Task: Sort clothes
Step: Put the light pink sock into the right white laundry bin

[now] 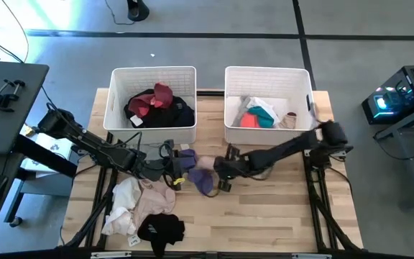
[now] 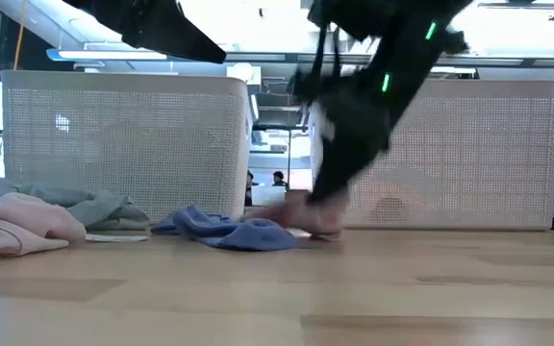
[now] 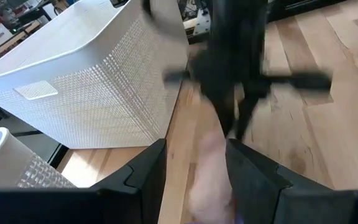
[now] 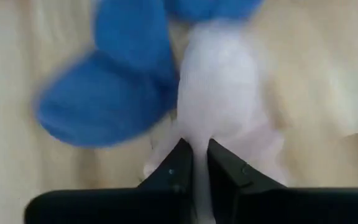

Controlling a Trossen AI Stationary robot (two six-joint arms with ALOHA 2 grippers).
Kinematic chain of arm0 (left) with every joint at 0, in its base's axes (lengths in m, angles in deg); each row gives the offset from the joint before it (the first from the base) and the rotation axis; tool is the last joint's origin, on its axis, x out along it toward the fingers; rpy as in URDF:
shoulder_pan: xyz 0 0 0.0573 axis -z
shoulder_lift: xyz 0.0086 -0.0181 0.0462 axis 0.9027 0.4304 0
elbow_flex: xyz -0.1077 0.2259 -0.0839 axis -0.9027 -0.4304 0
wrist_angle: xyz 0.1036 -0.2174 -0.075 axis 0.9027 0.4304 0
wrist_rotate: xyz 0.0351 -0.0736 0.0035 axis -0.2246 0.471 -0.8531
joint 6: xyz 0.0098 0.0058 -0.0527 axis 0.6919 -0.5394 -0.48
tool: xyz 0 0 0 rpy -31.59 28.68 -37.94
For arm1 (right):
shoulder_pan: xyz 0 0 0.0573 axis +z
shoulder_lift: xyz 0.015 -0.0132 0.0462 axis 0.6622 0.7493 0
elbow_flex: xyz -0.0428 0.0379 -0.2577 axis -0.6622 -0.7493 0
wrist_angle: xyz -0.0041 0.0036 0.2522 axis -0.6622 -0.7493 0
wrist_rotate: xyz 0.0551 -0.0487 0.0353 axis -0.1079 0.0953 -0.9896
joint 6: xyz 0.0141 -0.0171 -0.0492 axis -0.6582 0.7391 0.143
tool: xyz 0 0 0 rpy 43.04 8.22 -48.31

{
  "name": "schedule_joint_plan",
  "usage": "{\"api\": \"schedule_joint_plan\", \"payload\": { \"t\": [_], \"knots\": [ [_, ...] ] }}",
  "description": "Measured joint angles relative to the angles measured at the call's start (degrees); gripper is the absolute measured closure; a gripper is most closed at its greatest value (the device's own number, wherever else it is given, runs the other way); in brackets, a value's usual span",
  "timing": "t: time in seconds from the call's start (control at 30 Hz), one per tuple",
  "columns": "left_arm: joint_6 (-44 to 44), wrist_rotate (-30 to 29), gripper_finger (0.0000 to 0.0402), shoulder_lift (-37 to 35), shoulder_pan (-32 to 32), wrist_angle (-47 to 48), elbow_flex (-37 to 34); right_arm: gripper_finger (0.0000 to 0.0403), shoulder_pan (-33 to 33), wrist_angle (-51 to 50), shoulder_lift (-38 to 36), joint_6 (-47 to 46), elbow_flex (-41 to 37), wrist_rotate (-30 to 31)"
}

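Fabric heap (image 1: 141, 208) is lying near-left on the wood table (image 1: 279, 216): white, cream/pink and black pieces bunched together, prob. waiting to be sorted since neither arm is touching them. Far-left white bin (image 1: 154, 97) is holding dark + maroon garments (image 1: 158, 102), so darks seem to be going there.

Left gripper (image 1: 171, 173) is raised well above the table's middle, just right of the heap, w/ fingers (image 3: 151, 168) spread apart, clear of a pale pink piece (image 3: 211, 174). It is well away from that cloth, not clamping it; the pads aren't touching it. My guess: it's waiting while the other arm works the same spot.

Lavender garment (image 1: 203, 178) is lying centre-table between both grippers, in front of the gap between the bins; in the low view it's spread flat on the wood.

Right gripper (image 1: 225, 171) is reaching in from the right, angled down to the table, and its fingers (image 4: 178, 171) are pinched tight on the pale pink piece, right beside the lavender one. Looks like it's separating the pink item from the lavender before a lift.

Far-right white bin (image 1: 267, 104) is carrying teal, coral and light items (image 1: 261, 115), so a pale piece would likely be heading there.
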Motion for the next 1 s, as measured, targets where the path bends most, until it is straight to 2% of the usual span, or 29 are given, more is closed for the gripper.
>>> {"api": "schedule_joint_plan", "payload": {
  "t": [0.17,0.37,0.53,0.6,0.7,0.9,1.0],
  "knots": [
    [0.0,0.0,0.0249,0.0,0.0,-0.1,0.0,0.0395,6.9,-4.3,-10.2,-2.2,0.1,15.6],
    [0.0,0.0,0.0249,0.0,0.0,-0.1,0.0,0.0398,13.8,-6.8,-23.5,4.2,0.1,43.0],
    [0.1,0.0,0.0249,0.0,0.0,-0.1,0.0,0.0395,14.5,-7.8,-33.3,14.6,0.3,59.7],
    [0.1,0.0,0.0249,0.0,0.0,-0.1,0.0,0.0393,13.3,-11.3,-35.8,15.9,0.3,63.4],
    [0.2,0.0,0.0249,0.0,0.0,-0.1,0.0,0.0392,9.1,-19.6,-39.0,11.7,0.3,61.5],
    [0.2,0.0,0.0249,0.0,0.0,-0.1,0.0,0.0390,-5.9,-37.4,-40.6,-2.8,0.2,44.6],
    [0.2,0.0,0.0249,0.0,0.0,-0.1,0.0,0.0373,-12.3,-40.6,-40.4,-3.7,0.2,38.7]
  ]
}}
